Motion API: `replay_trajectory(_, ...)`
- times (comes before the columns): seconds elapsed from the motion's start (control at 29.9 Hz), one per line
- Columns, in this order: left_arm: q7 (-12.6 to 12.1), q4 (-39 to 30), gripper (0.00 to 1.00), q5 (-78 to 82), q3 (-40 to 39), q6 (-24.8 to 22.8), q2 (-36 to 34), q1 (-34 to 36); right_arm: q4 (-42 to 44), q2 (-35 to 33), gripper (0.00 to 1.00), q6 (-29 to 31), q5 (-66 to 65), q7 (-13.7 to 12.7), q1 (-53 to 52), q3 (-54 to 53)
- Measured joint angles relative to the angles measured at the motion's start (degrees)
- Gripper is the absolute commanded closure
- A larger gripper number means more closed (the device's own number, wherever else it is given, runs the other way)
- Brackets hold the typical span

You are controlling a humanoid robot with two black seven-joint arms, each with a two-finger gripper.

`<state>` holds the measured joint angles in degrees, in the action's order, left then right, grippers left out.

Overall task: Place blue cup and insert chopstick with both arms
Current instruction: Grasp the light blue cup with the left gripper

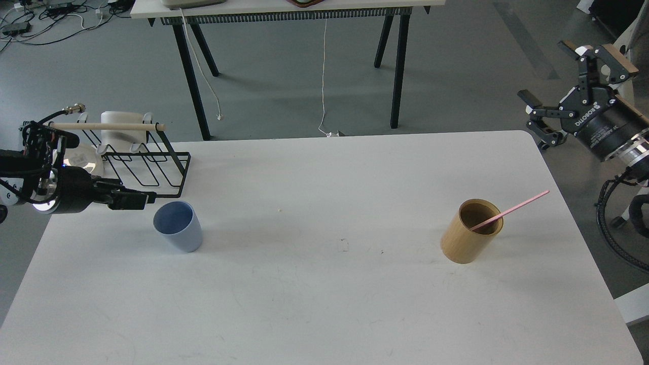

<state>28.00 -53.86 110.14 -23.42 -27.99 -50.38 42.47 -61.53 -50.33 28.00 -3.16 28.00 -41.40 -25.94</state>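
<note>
The blue cup [178, 226] stands upright on the left side of the white table [324, 294], empty. One pink chopstick [512, 209] leans in the tan wooden holder [471, 231] on the right, its upper end pointing right. My left gripper [138, 199] slants downward just left of the cup's rim, close to it but apart; it is seen side-on and dark, so its fingers cannot be told apart. My right gripper [546, 72] is open and empty, raised beyond the table's far right corner.
A black wire rack [147, 167] with a pale wooden dowel [106, 126] and white dishes stands at the far left, right behind my left arm. A second table [284, 10] stands on the floor beyond.
</note>
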Motion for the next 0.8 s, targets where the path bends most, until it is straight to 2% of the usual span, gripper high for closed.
replay_trajectory(0.53,0.0,4.1,0.03,-0.2,-0.1,0.0,4.9,-1.9,0.7,-2.2,0.02,0.0,0.1,0.0,2.4,0.0)
replay_trajectory(0.6,0.0,4.1,0.09,-0.4,-0.1,0.0,5.2,-2.2,0.7,-2.3,0.02,0.0,0.1,0.0,2.5,0.0)
replay_trajectory(0.74,0.0,4.5,0.14,-0.6,-0.2,0.0,6.4,-2.7,0.7,-2.3,0.02,0.0,0.1,0.0,2.5,0.0)
replay_trajectory(0.8,0.0,4.9,0.21,-0.6,-0.2,0.0,6.6,-2.8,0.7,-2.4,0.02,0.0,0.1,0.0,2.5,0.0)
